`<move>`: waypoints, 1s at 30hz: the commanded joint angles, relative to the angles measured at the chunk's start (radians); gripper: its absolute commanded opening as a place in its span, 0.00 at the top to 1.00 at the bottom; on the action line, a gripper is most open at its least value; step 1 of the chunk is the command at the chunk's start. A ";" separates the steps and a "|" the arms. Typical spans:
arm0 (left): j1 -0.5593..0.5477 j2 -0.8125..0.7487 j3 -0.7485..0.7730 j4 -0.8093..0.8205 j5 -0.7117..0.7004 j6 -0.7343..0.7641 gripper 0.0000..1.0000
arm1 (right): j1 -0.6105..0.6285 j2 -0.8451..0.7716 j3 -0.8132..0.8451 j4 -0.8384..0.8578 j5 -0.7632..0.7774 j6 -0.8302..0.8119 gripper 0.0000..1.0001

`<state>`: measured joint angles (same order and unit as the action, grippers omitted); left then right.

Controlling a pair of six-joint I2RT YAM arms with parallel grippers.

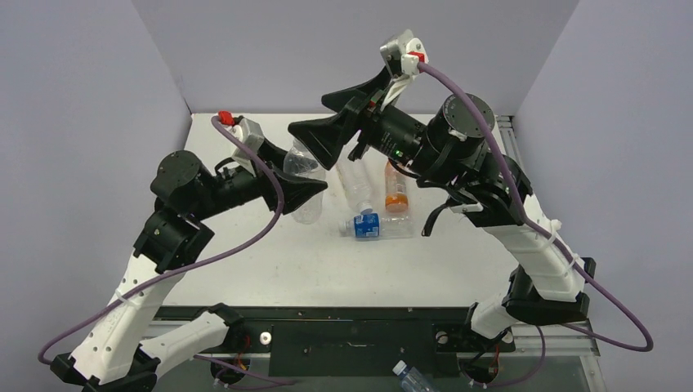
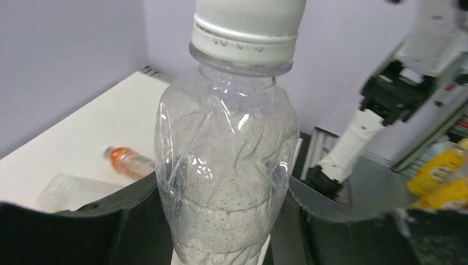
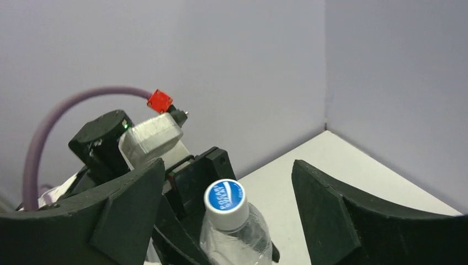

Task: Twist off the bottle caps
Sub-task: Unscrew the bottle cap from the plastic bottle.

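Risk here: the thin crumpled bottle (image 2: 226, 165), pinched low on its body by the left claw (image 2: 223, 221), could be spun or squashed once twisting starts. The right claw (image 3: 227, 168) is spread wide either side of the cap (image 3: 225, 204), not touching it. The cap is ridged white with a blue printed top, and is seated on the neck.

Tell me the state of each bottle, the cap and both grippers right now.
left gripper: shut on the clear bottle
cap: on the clear bottle's neck
right gripper: open, not touching the cap
orange bottle: lying on the table
blue-labelled bottle: lying on the table
second clear bottle: lying on the table
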<state>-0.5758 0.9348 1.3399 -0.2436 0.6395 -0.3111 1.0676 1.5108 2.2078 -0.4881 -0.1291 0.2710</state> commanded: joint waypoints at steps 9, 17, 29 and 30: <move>-0.085 -0.014 -0.022 -0.104 -0.423 0.241 1.00 | 0.051 0.089 0.089 -0.113 0.308 0.028 0.19; -0.094 -0.011 -0.004 -0.101 -0.414 0.212 1.00 | 0.038 0.125 0.096 -0.124 0.242 0.070 0.41; -0.095 -0.002 0.034 -0.090 -0.392 0.146 1.00 | 0.021 0.137 0.072 -0.124 0.255 0.082 0.48; -0.094 -0.003 0.035 -0.090 -0.389 0.142 1.00 | 0.018 0.139 0.073 -0.122 0.256 0.083 0.49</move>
<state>-0.6659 0.9371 1.3174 -0.3668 0.2394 -0.1333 1.0981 1.6344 2.2818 -0.6212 0.1223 0.3458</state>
